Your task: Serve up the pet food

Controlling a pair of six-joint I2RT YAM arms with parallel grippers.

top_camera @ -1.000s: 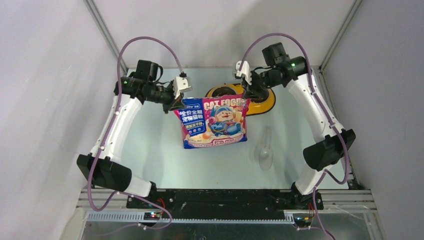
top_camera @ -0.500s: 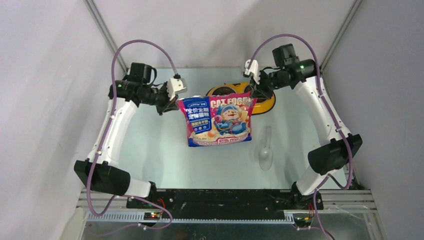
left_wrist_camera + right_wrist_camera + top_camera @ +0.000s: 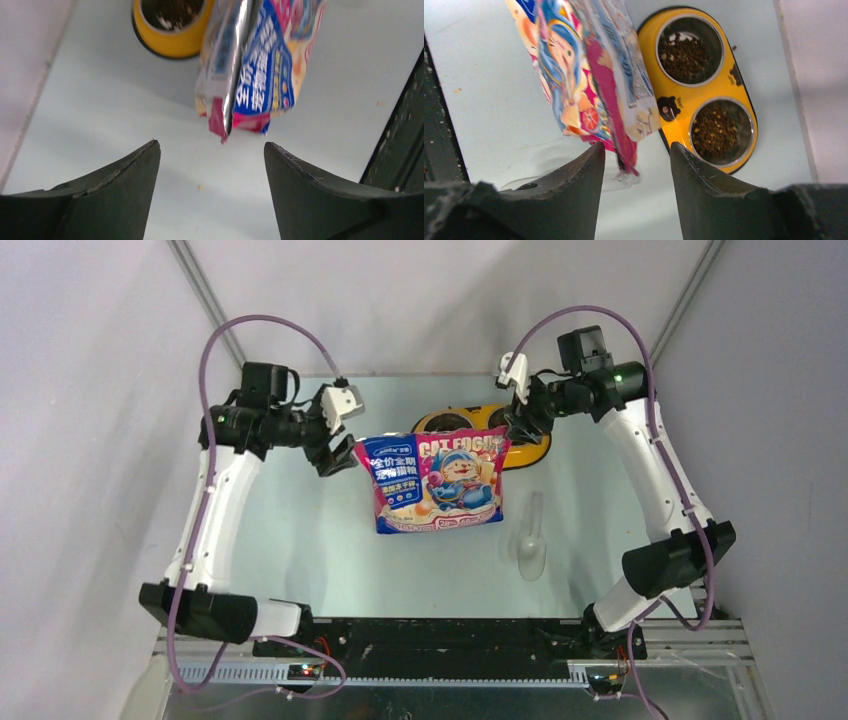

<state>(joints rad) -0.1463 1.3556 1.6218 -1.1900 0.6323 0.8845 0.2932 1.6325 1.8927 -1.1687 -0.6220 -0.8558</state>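
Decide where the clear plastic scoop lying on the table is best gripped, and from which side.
I would take the clear scoop by its narrow handle, the end pointing away from the arm bases, coming straight down with the right pincer, the nearer one. It lies flat, and the handle is slimmer than the wide bowl end.

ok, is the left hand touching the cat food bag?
Apart. Left wrist view: the left hand is open, with bare table showing between each finger and the cat food bag.
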